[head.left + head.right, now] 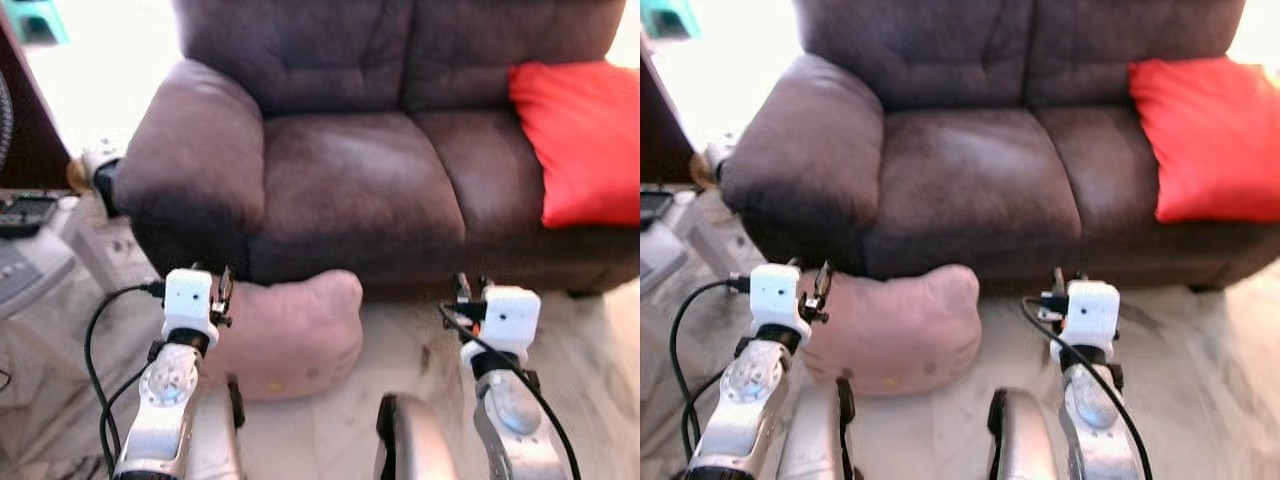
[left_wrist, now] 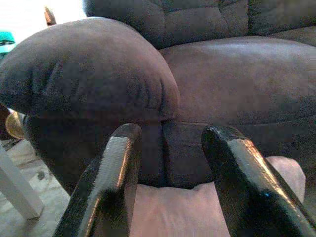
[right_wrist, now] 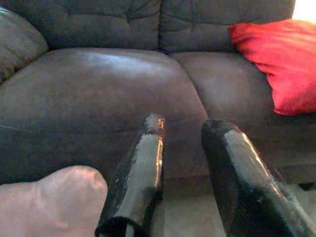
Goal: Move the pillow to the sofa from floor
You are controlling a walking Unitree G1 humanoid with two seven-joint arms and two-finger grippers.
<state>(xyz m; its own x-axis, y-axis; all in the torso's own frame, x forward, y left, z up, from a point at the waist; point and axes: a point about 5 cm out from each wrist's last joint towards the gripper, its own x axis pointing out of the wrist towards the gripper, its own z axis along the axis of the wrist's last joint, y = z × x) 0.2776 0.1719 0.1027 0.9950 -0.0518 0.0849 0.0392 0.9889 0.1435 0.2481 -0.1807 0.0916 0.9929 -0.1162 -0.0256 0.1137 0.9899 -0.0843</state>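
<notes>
At far left stands one white side table point(image 1: 40, 262) with clutter. One pink pillow point(image 1: 290, 335) lies on the floor against the base of the brown sofa point(image 1: 350, 180). Left gripper point(image 2: 170, 148): fingers apart, empty, above the pillow's left end. Right gripper point(image 3: 182, 133): fingers apart, empty, right of the pillow. One red cushion point(image 1: 580, 140) occupies the sofa's right seat.

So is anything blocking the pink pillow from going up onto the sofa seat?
Nothing visible. The pink pillow lies on the floor against the sofa front, just below the bare left seat cushion. The red cushion sits on the far right seat, out of the way.
</notes>
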